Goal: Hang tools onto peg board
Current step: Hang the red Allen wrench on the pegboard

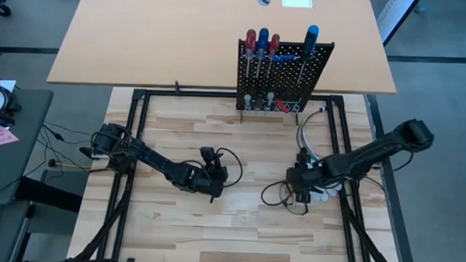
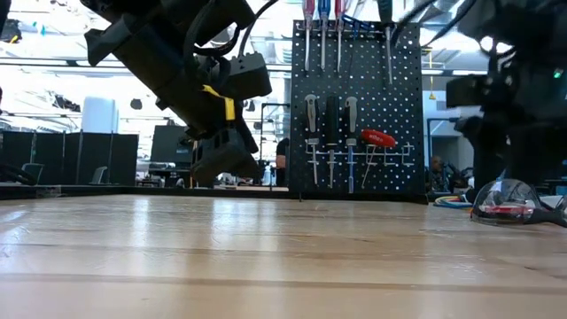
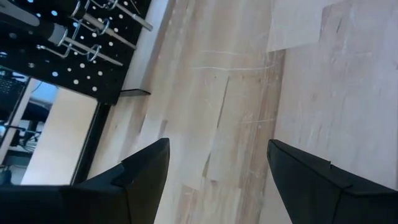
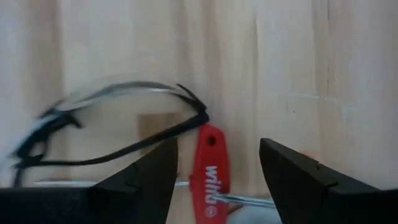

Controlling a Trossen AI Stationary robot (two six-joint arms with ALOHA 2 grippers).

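the peg board (image 1: 285,74) stands upright at the far edge of the table (image 1: 214,224), with screwdrivers (image 1: 261,46) hung along its top and more tools (image 2: 330,142) lower down, among them a red-handled one (image 2: 379,138). the left gripper (image 1: 212,185) hovers low over the middle of the table, fingers (image 3: 140,180) spread apart with bare wood between them; its wrist view catches the board's pegs (image 3: 99,37) off to one side. the right gripper (image 4: 217,180) sits low on the right side of the table, fingers (image 4: 298,180) apart, a red t-handle tool (image 4: 209,171) lying between them beside clear safety glasses (image 4: 118,124), also seen in the low view.
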